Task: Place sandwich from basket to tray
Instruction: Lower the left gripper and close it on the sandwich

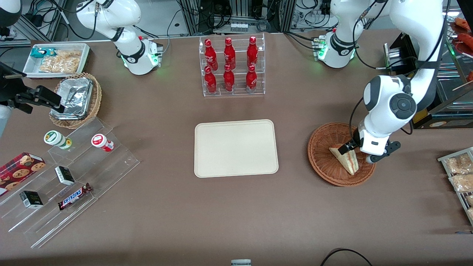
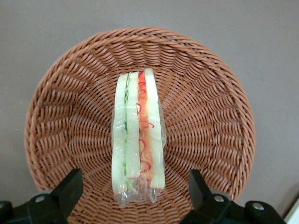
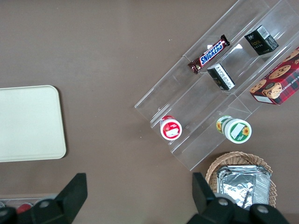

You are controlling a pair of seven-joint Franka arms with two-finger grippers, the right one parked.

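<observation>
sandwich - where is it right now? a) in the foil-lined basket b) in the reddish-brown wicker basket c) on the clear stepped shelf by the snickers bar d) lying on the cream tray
b: the sandwich lies in the reddish-brown basket, with the open gripper straddling it just above, while the tray holds nothing.

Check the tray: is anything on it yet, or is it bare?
Bare. The tray holds nothing; the sandwich lies in the basket, with the open gripper above it.
</observation>
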